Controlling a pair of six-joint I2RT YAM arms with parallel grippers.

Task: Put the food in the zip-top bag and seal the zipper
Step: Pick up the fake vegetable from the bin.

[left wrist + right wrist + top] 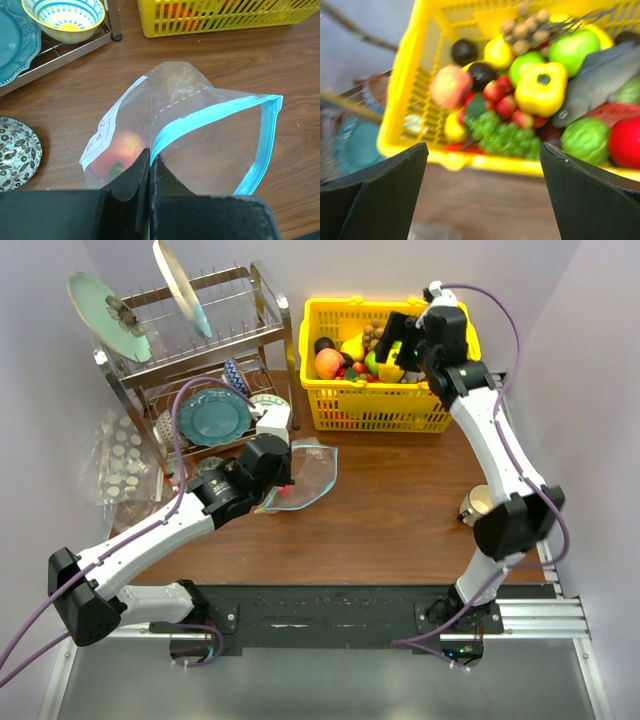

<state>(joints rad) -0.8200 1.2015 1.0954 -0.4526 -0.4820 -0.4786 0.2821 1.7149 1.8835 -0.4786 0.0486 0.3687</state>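
food (541,89) is heaped in the yellow basket (405,100), straight ahead of and just below the right pincer (482,165). Its fingers are wide apart and hold nothing, and it's the nearer arm. Pieces are glossy, hard and rounded, the basket walls lattice plastic. zip-top bag (200,135) hangs well off to that pincer's left above the wood counter (60,100). left pincer (149,159) is clamped on the teal zipper (210,112), which runs away from its tips with the mouth gaping. One peach-coloured piece (122,150) sits inside the soft clear film.

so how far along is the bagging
One peach-coloured fruit is in the zip-top bag. The left claw is shut on the bag's mouth at the zipper, which is open; the right claw hangs open over the yellow basket. Its food and the sealing are left.
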